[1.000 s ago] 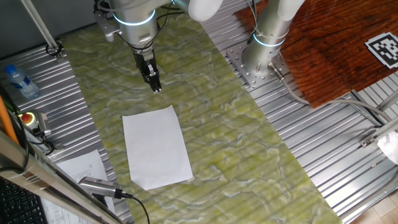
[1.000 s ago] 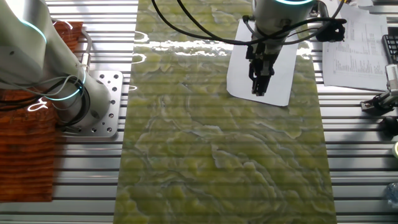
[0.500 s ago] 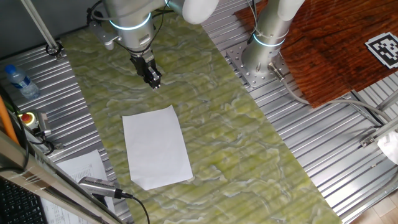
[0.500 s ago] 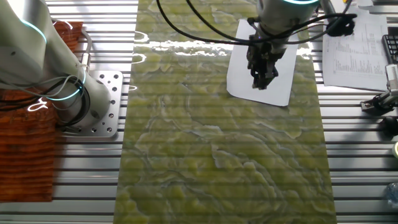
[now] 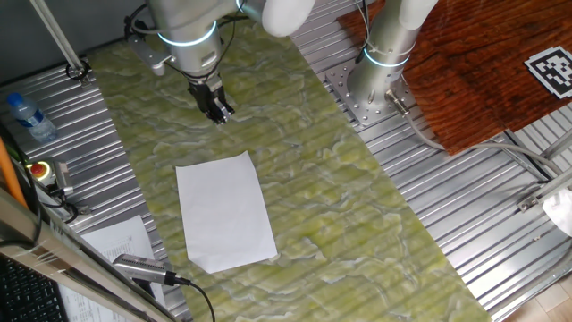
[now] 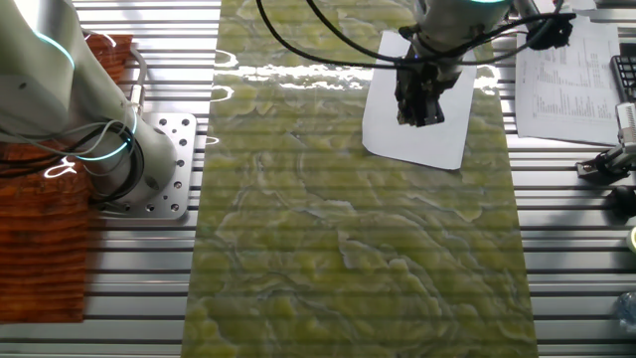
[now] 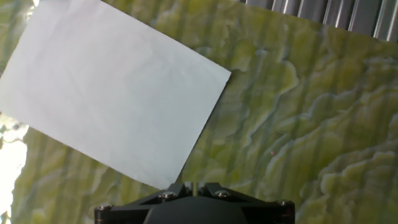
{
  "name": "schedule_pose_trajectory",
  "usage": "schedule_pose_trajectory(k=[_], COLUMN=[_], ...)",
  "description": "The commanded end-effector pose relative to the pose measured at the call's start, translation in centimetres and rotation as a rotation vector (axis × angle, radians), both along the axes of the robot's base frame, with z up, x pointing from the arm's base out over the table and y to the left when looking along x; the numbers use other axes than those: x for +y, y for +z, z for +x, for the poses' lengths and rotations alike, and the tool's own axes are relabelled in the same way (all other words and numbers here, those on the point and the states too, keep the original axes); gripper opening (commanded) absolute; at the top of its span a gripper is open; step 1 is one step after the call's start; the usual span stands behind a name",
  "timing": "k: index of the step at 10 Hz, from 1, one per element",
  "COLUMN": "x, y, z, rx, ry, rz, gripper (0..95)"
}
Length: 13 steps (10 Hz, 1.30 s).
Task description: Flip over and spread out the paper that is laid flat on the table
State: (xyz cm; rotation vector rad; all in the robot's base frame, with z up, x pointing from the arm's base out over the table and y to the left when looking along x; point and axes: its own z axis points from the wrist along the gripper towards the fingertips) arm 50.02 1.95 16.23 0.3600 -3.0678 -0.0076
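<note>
Hand: my hand hangs above the worktop, apart from the paper and short of its far edge; it holds nothing.
Hand state: from both fixed views the fingers look drawn close together, but I cannot tell for sure whether they are shut; the hand view shows the tips close together at its bottom edge.
Paper position: the paper lies flat on the worktop, fully on the green-yellow covering, slightly skewed to its edges; in the hand view one corner points toward my hand.
Paper condition: no fold or crease that I can see; the corners curl up slightly.
Handling, my judgement: very light, thin and limp; it will sag and curl once raised, and may slide on the covering if I push at it.
Where to take hold, my judgement: the corner or short edge nearest my hand, since the flat middle gives two fingers nothing to pinch; I expect to need to work an edge up first.
Fragility, my judgement: creases and tears easily, so a gentle pinch.
Count, blank sheets: one.
Count, hands in use: one.
</note>
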Motion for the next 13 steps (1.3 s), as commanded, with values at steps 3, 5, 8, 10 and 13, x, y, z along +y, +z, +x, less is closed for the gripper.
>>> schedule_pose_trajectory(k=[3,5,8,10,13], x=[3.5,5.0,6.0,6.7,6.9], y=[-1.5,-1.7,-1.7,-2.3,-3.2], z=[-0.3,0.1,1.0,1.7,2.0], rx=[-0.005,-0.005,0.007,0.010,0.009], ry=[-0.002,0.028,0.065,0.089,0.128], rz=[0.000,0.003,0.008,0.014,0.018], gripper=[0.0,0.0,0.0,0.0,0.0])
